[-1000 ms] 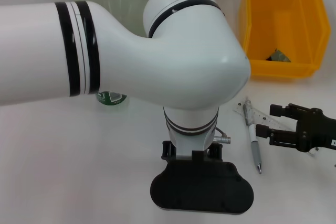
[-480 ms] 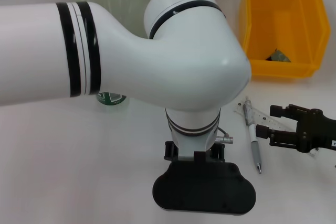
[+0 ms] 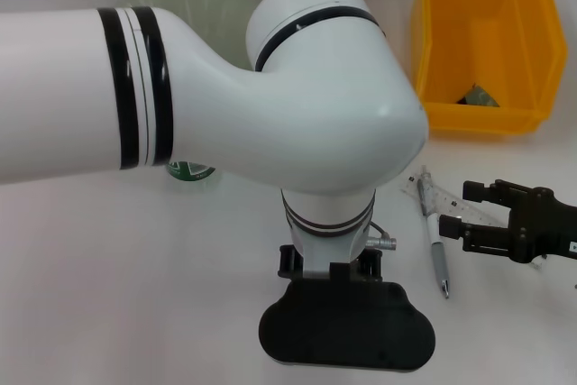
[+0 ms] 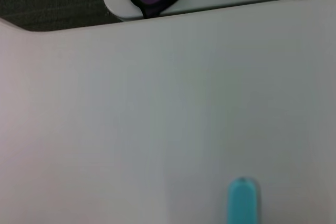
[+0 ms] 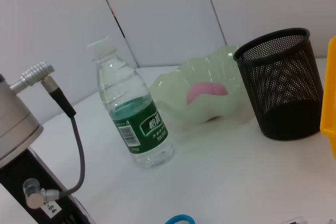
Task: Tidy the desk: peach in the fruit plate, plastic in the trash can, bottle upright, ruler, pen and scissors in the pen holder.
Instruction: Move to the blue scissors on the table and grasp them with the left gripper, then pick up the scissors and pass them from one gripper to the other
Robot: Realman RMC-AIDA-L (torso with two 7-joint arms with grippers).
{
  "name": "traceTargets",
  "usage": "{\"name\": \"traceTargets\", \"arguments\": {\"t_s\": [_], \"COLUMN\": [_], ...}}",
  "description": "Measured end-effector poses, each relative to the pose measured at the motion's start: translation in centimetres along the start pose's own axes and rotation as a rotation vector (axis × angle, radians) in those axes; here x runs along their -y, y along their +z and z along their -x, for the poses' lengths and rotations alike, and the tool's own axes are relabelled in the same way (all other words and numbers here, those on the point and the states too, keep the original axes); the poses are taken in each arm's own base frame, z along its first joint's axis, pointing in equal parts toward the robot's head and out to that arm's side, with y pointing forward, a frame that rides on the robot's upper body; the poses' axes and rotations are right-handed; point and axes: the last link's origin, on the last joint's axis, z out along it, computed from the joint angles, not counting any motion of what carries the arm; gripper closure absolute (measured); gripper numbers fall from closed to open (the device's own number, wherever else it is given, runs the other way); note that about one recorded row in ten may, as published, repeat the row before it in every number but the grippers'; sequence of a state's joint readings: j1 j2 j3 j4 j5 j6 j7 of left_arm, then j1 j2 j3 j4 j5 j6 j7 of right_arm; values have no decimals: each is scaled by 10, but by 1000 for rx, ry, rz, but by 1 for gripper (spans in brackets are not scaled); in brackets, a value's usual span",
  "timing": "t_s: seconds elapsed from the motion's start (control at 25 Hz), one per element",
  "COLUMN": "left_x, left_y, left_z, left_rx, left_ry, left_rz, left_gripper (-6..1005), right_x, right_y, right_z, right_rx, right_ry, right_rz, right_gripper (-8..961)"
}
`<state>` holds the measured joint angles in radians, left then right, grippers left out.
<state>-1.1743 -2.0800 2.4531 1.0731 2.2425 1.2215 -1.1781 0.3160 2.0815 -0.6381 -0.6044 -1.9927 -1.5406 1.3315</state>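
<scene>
Bottle [image 5: 134,124] stands upright toward the desk's far left, peach [image 5: 207,90] in the fruit plate [image 5: 173,90] beside the pen holder [image 5: 281,85]; left gripper [image 3: 347,335] hangs low over the near edge (cannot tell its grip); pen [image 3: 435,241] and ruler [image 3: 451,200] lie before the spread-fingered right gripper [image 3: 469,214] near the right edge

1. We see a white table [image 3: 108,259] that fills most of the head view.
2. A yellow bin [image 3: 482,38] sits on it at the upper right.
3. A pen [image 3: 436,254] and a clear ruler [image 3: 442,197] lie at the lower right, touching.
4. In the right wrist view, a water bottle [image 5: 134,116] stands upright at the middle left.
5. Right of it are a pale green plate [image 5: 202,95] and a black mesh holder [image 5: 278,80].
</scene>
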Motion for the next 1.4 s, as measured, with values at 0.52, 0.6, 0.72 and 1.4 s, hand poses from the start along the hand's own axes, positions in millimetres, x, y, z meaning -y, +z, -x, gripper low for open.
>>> {"name": "traceTargets", "arguments": {"t_s": [0.52,0.6,0.72,1.4], "left_x": [4,7,11,14], "left_y": [0,-1,-5,-31], "left_z": [1,2,6,30], "left_rx": [20,23,23,16], "left_ry": [6,-4,-33,-162], "left_rz": [-25,-42,-83,-241], "left_gripper": [763,778,776,767], "right_x": [-1,-2,-3,6], "right_y": [-2,-3,-5,-20], "right_z": [-1,-1,0,19], "right_rx": [9,12,21,113], "right_ry": [6,6,7,34], "right_rz": [2,6,14,-34], "right_gripper": [111,111,111,112]}}
